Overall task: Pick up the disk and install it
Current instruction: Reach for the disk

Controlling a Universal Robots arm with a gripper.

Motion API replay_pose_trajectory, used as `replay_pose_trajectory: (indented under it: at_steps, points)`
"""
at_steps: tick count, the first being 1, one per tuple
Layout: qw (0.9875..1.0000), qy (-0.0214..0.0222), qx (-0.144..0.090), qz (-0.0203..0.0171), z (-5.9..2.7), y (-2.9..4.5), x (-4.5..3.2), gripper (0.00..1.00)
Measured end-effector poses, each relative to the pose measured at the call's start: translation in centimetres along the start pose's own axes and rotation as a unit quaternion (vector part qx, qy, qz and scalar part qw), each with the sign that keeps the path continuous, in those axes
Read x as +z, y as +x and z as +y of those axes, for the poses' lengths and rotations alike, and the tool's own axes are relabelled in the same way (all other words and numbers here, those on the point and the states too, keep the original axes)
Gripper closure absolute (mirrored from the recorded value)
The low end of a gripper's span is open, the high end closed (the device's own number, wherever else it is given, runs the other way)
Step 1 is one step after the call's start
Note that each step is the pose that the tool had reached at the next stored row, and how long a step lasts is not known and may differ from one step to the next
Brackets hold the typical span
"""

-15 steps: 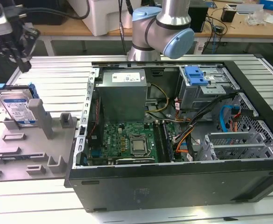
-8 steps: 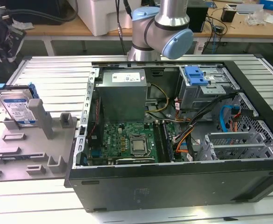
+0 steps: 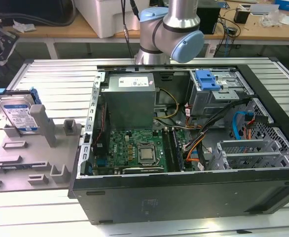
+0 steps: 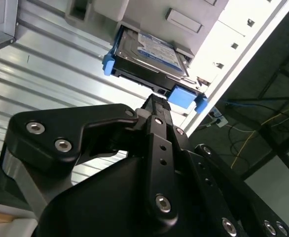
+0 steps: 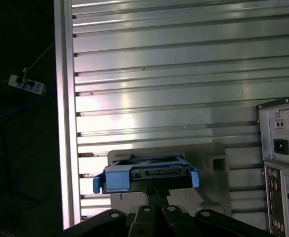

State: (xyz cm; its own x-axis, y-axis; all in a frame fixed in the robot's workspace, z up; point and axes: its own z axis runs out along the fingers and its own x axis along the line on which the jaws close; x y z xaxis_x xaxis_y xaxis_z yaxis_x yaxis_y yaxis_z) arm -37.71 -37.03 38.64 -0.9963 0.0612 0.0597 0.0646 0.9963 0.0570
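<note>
The disk (image 3: 17, 116) is silver with a blue and white label and blue frame; the table (image 3: 51, 74) has silver stripes

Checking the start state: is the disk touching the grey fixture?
Touching. The exterior view shows the disk propped on the grey fixture, its edge against the upright post.
</note>
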Motion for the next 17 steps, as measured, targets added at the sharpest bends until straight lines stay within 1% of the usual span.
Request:
replay_pose_trajectory:
  at_steps: [4,6,8,10,13,15,17]
  points:
    - [0.9999,-0.0032,-0.017,0.0014,-0.03,0.15,0.24,0.89]
    - [0.9996,-0.0062,-0.029,0.0022,-0.04,0.26,0.41,0.89]
    - [0.9993,-0.0095,-0.037,0.0029,-0.06,0.45,0.53,0.89]
    - [0.999,-0.0116,-0.043,0.0033,-0.07,0.62,0.62,0.89]
    - [0.9986,-0.013,-0.05,0.0039,-0.07,1.08,0.76,0.89]
    - [0.9985,-0.0134,-0.053,0.0041,-0.05,1.53,0.85,0.89]
    - [0.9983,-0.0138,-0.056,0.0044,-0.03,2.19,0.97,0.89]
